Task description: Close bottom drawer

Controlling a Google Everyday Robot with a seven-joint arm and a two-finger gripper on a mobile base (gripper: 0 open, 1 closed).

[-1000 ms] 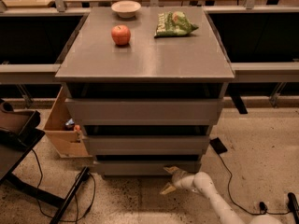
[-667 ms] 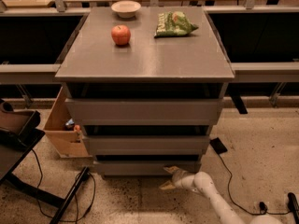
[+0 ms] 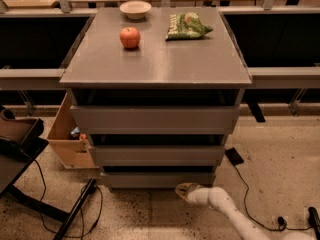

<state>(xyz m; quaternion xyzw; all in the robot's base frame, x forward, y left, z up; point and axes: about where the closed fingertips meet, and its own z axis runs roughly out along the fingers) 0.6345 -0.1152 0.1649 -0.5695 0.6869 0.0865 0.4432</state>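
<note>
Above speckled floor, the gripper, openness unclear, hangs beside the bottom drawer

The grey counter carries three things: a pale bowl at the far edge, left of middle; a red apple just in front of it; a green bag toward the far right corner. The hand sits low, beneath the near edge.

Our white arm reaches in low from the lower right, rising leftward. At its far end our gripper points left, with the wrist just behind it.
</note>
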